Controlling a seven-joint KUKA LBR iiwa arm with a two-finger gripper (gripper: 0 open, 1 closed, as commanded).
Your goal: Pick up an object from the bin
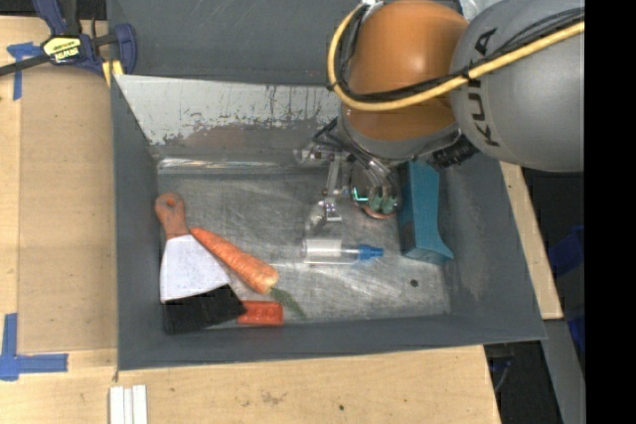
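Note:
My gripper (348,204) hangs under the orange wrist cover in the middle of the bin, a little right of centre. Its two fingers stand apart, open, with nothing between them. Just below the fingertips (326,210) a small clear tube with a blue cap (340,253) lies flat on the bin floor. Close to the right of the gripper, a teal blue block (423,212) leans against the bin's right wall.
At the bin's left front lie an orange carrot (235,259), a brush with an orange handle, a white middle part and black bristles (189,271), and a small red piece (260,315). The arm covers the bin's back right.

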